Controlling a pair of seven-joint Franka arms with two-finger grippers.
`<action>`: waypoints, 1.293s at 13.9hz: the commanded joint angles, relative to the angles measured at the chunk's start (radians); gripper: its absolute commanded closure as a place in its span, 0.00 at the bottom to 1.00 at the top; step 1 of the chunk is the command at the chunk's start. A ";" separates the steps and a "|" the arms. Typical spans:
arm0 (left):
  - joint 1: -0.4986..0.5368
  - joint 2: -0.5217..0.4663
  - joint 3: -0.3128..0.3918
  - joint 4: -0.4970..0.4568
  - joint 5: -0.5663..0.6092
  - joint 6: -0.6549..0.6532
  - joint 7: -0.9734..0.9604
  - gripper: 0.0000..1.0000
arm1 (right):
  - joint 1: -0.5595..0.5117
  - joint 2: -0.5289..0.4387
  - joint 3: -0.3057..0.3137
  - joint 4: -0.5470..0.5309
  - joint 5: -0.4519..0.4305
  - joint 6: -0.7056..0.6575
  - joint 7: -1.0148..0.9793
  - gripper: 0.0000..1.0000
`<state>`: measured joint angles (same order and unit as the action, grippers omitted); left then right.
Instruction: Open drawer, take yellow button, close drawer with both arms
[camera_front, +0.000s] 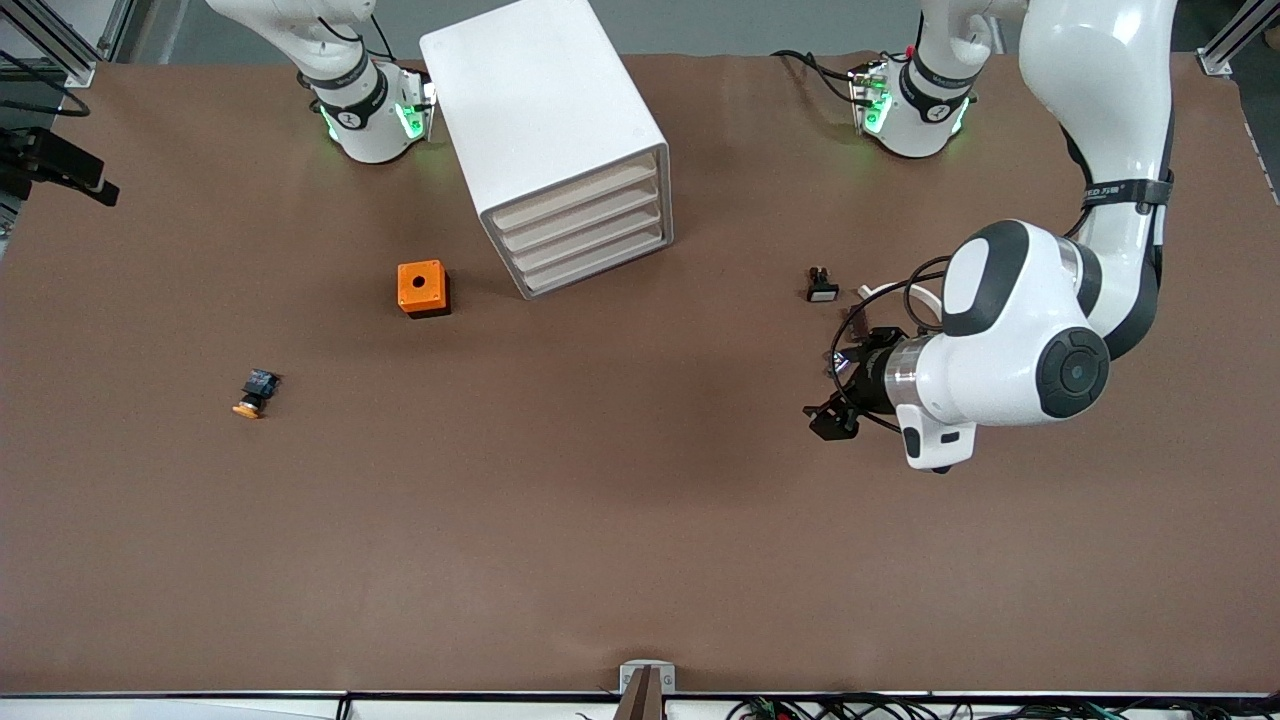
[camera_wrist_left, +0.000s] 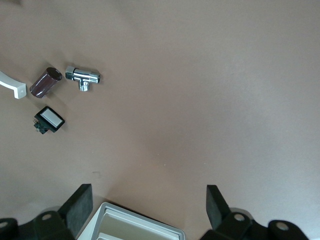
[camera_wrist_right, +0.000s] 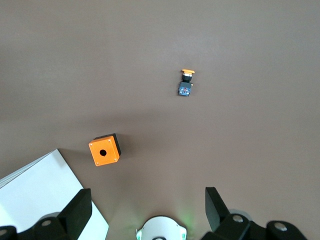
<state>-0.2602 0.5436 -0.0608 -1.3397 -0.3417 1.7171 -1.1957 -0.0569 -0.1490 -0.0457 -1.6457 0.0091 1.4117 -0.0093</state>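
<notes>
The white cabinet (camera_front: 548, 120) stands near the robots' bases, and all four of its drawers (camera_front: 590, 232) are shut. The button (camera_front: 256, 392), with an orange cap and a black body, lies on the table toward the right arm's end, nearer to the front camera than the orange cube; it also shows in the right wrist view (camera_wrist_right: 186, 83). My left gripper (camera_front: 832, 388) is open and empty, well above the table toward the left arm's end, with the cabinet's front (camera_wrist_left: 135, 227) between its fingers (camera_wrist_left: 80, 206) at a distance. My right gripper (camera_wrist_right: 147, 202) is open and empty, high over the table.
An orange cube with a round hole (camera_front: 423, 288) sits beside the cabinet. A small black part with a white face (camera_front: 822, 288) lies near the left gripper. The left wrist view shows a chrome valve (camera_wrist_left: 83, 76) and a dark cylinder (camera_wrist_left: 46, 82) beside that part.
</notes>
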 joint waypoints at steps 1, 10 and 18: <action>0.013 0.003 -0.008 0.005 0.020 0.042 0.068 0.00 | 0.011 -0.075 -0.016 -0.097 0.003 0.049 0.012 0.00; 0.076 -0.053 -0.007 -0.004 0.141 -0.094 0.647 0.00 | 0.009 -0.072 -0.016 -0.089 0.003 0.072 0.011 0.00; 0.160 -0.178 -0.005 -0.133 0.231 -0.166 0.924 0.00 | 0.011 -0.075 -0.016 -0.094 0.002 0.119 -0.004 0.00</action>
<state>-0.1187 0.4384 -0.0595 -1.3890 -0.1354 1.5492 -0.3287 -0.0550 -0.2001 -0.0542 -1.7184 0.0091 1.5229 -0.0100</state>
